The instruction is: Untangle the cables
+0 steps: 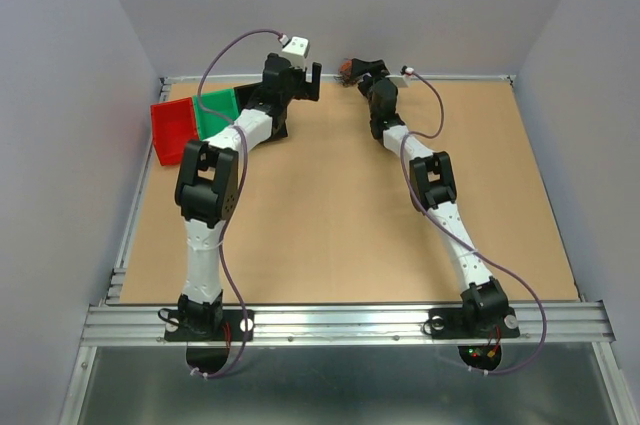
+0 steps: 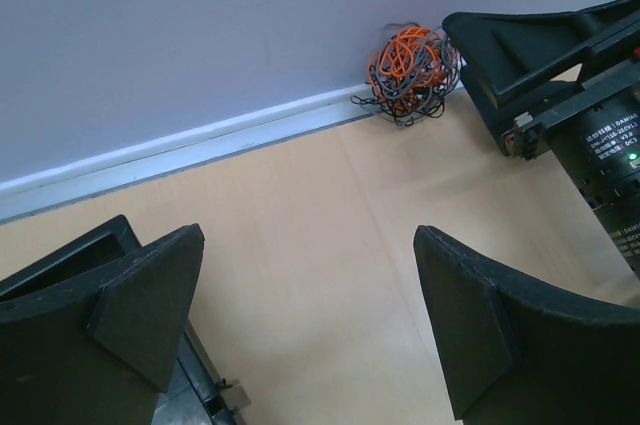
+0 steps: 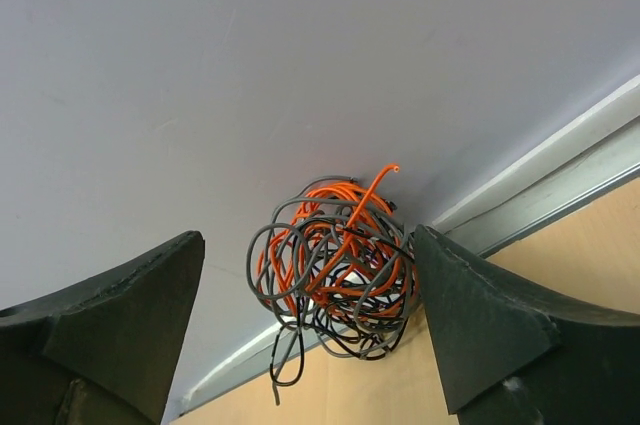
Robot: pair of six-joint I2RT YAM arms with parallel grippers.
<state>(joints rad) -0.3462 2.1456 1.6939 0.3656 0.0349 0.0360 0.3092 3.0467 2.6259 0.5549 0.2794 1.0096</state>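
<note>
Table [image 1: 320,235], far edge: cables [image 3: 335,270] form one knotted ball, none freed, between spread jaws of right gripper [image 3: 308,245]; left gripper [image 2: 308,235] gapes empty.

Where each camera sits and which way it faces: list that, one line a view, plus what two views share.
Top external: above and behind the arm bases, looking down the table towards the far wall; left arm and right arm show whole.
Left wrist: raised over the table, facing the far wall and the cables; its own fingers at the bottom, right arm upper right.
Right wrist: close to the wall, facing it; its own fingers flank the cables.
Shared: both wrist views show the cables by the wall's rail.
</note>
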